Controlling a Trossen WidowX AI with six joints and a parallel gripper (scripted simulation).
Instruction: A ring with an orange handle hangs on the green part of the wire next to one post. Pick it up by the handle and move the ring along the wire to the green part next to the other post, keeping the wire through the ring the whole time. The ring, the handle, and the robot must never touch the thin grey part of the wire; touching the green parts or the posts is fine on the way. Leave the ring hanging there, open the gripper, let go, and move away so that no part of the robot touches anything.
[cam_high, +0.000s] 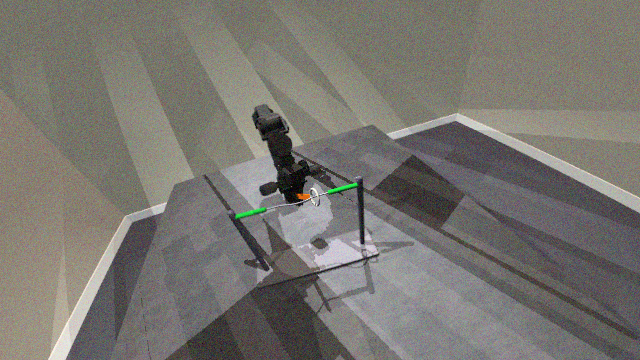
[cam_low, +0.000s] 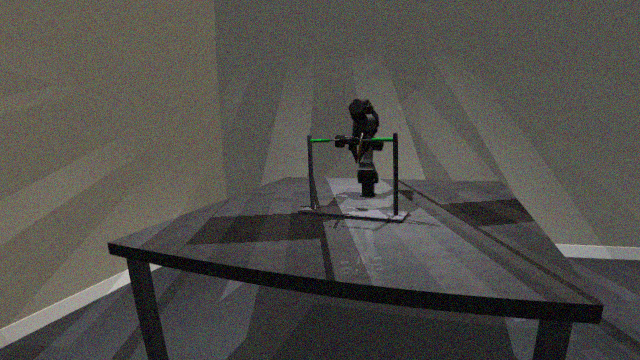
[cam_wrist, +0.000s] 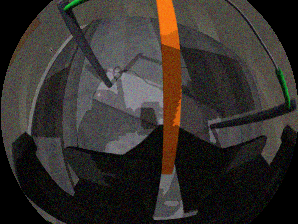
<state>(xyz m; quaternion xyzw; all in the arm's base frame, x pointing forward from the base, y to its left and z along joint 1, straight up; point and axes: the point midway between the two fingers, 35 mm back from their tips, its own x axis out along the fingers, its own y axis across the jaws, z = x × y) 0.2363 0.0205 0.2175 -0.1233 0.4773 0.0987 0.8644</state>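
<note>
The ring (cam_high: 318, 198) is around the thin grey wire (cam_high: 282, 205), a little short of the right-hand green part (cam_high: 343, 189) in the top view. The left-hand green part (cam_high: 250, 213) is farther off. Whether the ring touches the wire cannot be told. The orange handle (cam_high: 303, 196) (cam_wrist: 171, 75) runs from the ring back to my gripper (cam_high: 297, 197) (cam_wrist: 166, 129), which is shut on it. In the exterior view the ring is nearly edge-on in front of the dark arm. The ring is out of the wrist view.
Two dark posts, left (cam_high: 250, 245) (cam_low: 311, 175) and right (cam_high: 361, 215) (cam_low: 395, 175), hold the wire ends above a thin base. The arm stands behind the wire. Patchy shadows and light stripes cross the table (cam_low: 425, 270).
</note>
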